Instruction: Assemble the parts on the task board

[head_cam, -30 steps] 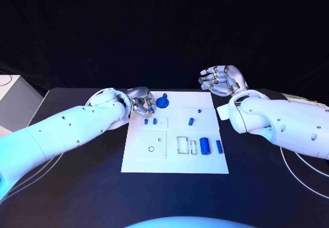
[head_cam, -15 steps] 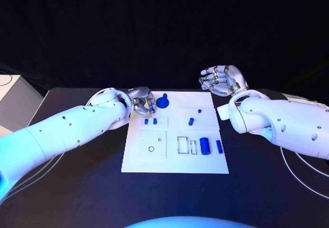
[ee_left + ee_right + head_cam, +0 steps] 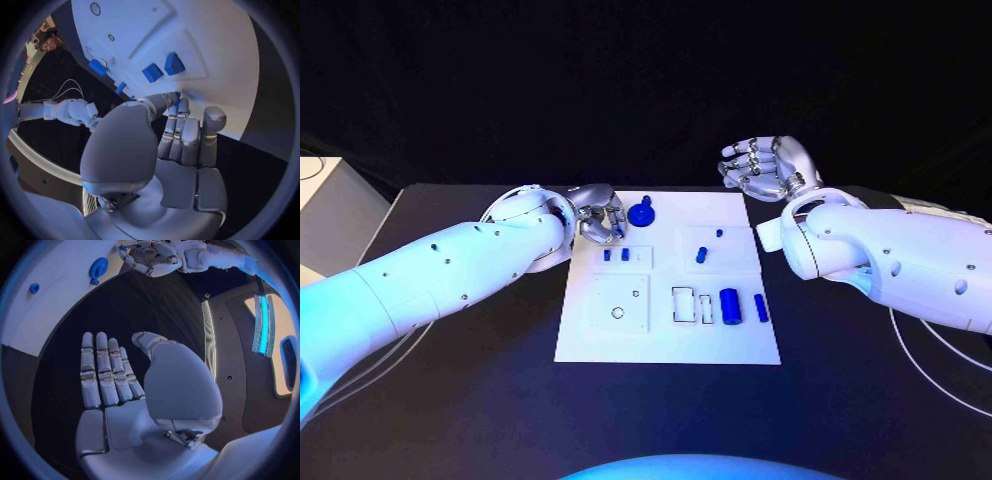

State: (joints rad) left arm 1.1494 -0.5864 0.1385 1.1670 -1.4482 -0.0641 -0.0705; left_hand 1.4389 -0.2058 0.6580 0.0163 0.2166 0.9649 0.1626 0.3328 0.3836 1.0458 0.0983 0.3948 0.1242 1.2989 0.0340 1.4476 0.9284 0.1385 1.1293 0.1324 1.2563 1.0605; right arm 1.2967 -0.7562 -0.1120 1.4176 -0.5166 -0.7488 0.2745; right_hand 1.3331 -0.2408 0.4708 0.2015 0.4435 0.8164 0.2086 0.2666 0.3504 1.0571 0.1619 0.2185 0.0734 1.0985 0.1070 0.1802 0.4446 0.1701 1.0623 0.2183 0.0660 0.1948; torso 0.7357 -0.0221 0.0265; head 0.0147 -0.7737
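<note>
The white task board (image 3: 668, 335) lies mid-table. A blue round knob part (image 3: 642, 213) (image 3: 98, 267) sits at its far edge. Just left of the knob is my left hand (image 3: 599, 215) (image 3: 181, 135), over the board's far left corner, with fingers together and the thumb drawn across them. A sliver of blue (image 3: 177, 95) shows at the thumb tip; whether it is held I cannot tell. Two small blue blocks (image 3: 616, 255) (image 3: 164, 68), a blue peg (image 3: 701, 255), a blue cylinder (image 3: 730, 303) and a blue bar (image 3: 762, 308) rest on the board. My right hand (image 3: 764, 168) (image 3: 125, 385) hovers off the far right corner, fingers straight, palm empty.
A white box (image 3: 329, 215) stands at the table's left edge. White cables (image 3: 935, 370) trail along the right side. The board has an oval recess (image 3: 617, 313) and a rectangular slot (image 3: 684, 305) near its front.
</note>
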